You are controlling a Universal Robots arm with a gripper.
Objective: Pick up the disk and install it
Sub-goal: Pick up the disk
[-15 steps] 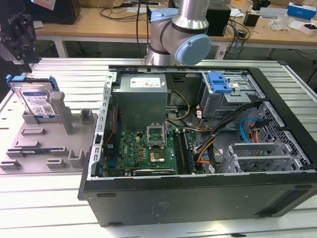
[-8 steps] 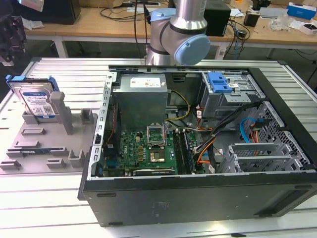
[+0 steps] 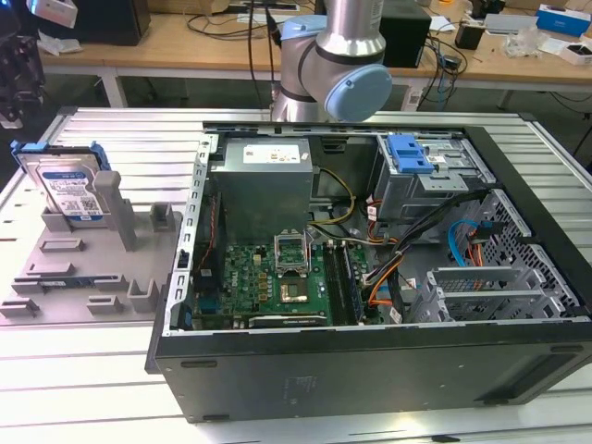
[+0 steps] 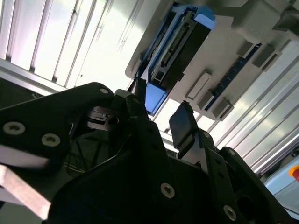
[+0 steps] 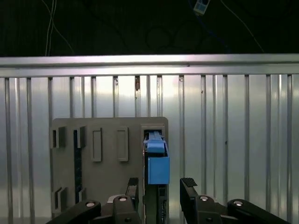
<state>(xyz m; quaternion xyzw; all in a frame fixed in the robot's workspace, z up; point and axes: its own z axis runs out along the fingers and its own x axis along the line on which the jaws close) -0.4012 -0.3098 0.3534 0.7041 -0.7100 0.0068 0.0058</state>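
1. The disk [image 3: 67,183] stands on its edge in a slot of a grey holder [image 3: 102,268]. The holder lies on the ribbed metal table [image 3: 111,129], towards the exterior view's left. The disk's white-and-blue label faces the camera there, and its blue frame shows along the top edge.
2. In the first wrist view the gripper [image 5: 160,180] hangs over the holder [image 5: 107,186], in line with the disk [image 5: 156,154], which is seen edge-on.
3. Its two dark fingers [image 5: 189,191] are spread wide - one to each side of the disk's blue frame, with a gap on both sides, so they hold nothing.
4. The second wrist view shows the same from a slant: the gripper [image 4: 160,100] has its fingers [image 4: 182,123] parted, with a blue corner of the frame between them. The disk [image 4: 180,44] sits beyond in the holder [image 4: 243,28].
5. An open computer case [image 3: 370,370] lies on the table just beside the holder, on the exterior view's right, with a green circuit board [image 3: 277,277] on its floor.
6. A small blue clip [image 3: 410,153] sits on the metal cage at the far end of the case - well apart from the disk.
7. The arm [image 3: 338,55] rises behind the case.
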